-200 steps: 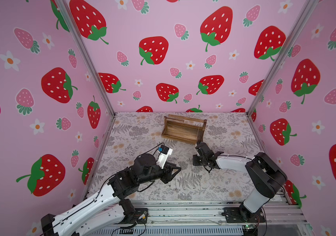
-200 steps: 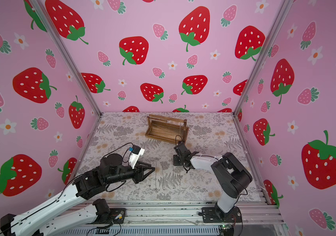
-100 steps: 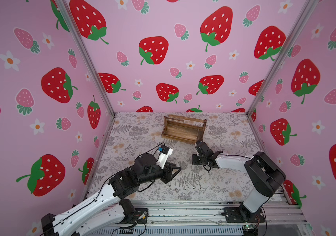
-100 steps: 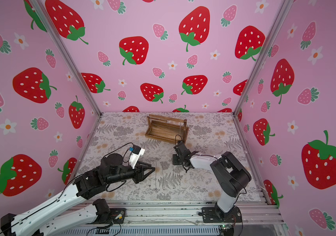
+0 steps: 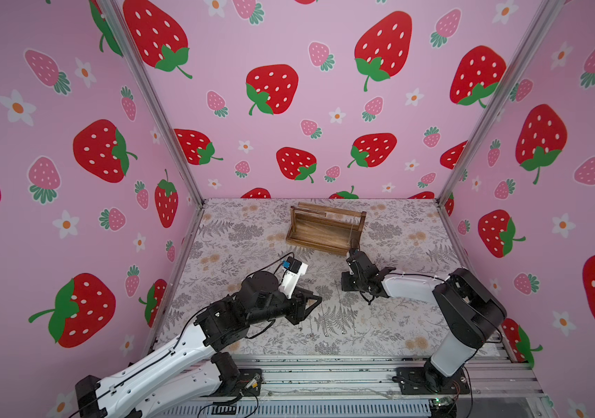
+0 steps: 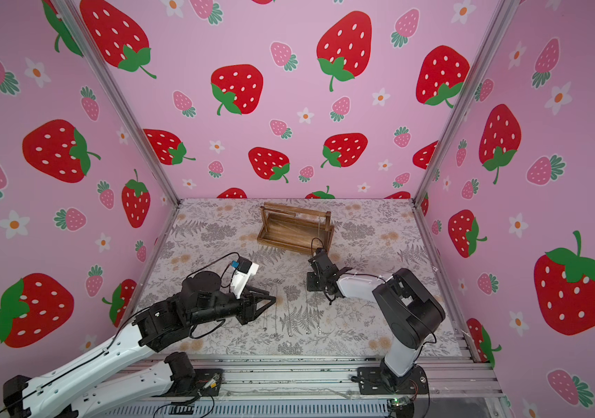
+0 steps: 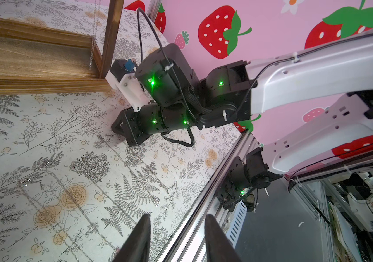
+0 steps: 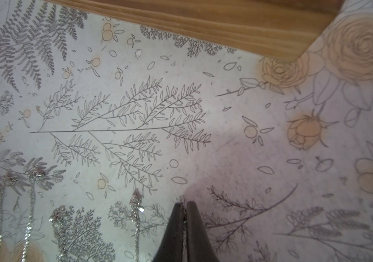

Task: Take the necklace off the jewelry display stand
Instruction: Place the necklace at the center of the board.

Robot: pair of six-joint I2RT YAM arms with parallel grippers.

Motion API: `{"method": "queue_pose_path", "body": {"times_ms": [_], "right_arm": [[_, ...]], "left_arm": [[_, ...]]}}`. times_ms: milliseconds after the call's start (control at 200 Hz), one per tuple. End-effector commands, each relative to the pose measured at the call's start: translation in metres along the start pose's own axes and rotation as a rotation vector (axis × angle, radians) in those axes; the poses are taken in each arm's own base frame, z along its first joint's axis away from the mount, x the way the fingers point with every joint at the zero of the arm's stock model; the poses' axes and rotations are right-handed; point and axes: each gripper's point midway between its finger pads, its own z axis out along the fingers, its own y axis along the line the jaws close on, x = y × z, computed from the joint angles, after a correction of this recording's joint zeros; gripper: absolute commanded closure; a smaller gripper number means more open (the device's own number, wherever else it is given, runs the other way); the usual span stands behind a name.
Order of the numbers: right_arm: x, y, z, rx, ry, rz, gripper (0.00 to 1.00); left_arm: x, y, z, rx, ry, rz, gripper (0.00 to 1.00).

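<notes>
black left gripper point(image 7: 177, 216) hovering half-spread, empty, likely standby | loose silver chains point(image 8: 135, 211) lying on floral desk point(image 8: 226, 140) | black right gripper point(image 8: 184, 205) sitting pinched shut just short of brown wooden jewelry display stand point(image 5: 317, 245) | silver necklace point(image 7: 92, 52) hanging from its top bar, awaiting pickup

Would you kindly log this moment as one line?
left claw open; right claw shut by jewelry display stand; necklace hanging on it; chains on table

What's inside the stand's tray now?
A thin chain hangs into the jewelry display stand tray beside an end post; visible floor is bare wood. Near rim hides a strip.
</notes>
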Motion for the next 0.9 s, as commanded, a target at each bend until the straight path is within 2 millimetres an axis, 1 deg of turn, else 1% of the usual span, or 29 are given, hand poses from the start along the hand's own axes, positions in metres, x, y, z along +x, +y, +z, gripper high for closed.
{"method": "queue_pose_path", "body": {"times_ms": [0, 175, 215, 370, 525, 790, 895], "right_arm": [[0.021, -0.018, 0.004, 0.064, 0.074, -0.003, 0.91], [0.021, -0.016, 0.004, 0.053, 0.071, -0.002, 0.91], [0.020, -0.015, 0.003, 0.045, 0.068, -0.004, 0.89], [0.015, -0.012, -0.002, 0.019, 0.037, -0.005, 0.85], [0.006, -0.009, -0.012, -0.014, -0.015, -0.014, 0.82], [-0.007, -0.002, -0.036, -0.110, -0.127, -0.008, 0.82], [-0.010, -0.002, -0.043, -0.126, -0.155, -0.002, 0.82]], "left_arm": [[-0.005, -0.004, -0.002, 0.011, -0.008, 0.012, 0.59], [-0.004, -0.004, -0.001, 0.011, -0.006, 0.012, 0.59], [-0.004, -0.004, -0.001, 0.011, -0.006, 0.012, 0.59], [-0.004, -0.004, -0.001, 0.011, -0.006, 0.011, 0.59], [-0.003, -0.004, 0.000, 0.013, -0.005, 0.010, 0.59], [-0.003, -0.005, 0.000, 0.019, -0.006, 0.004, 0.60], [-0.004, -0.005, 0.000, 0.018, -0.007, 0.002, 0.59]]}}
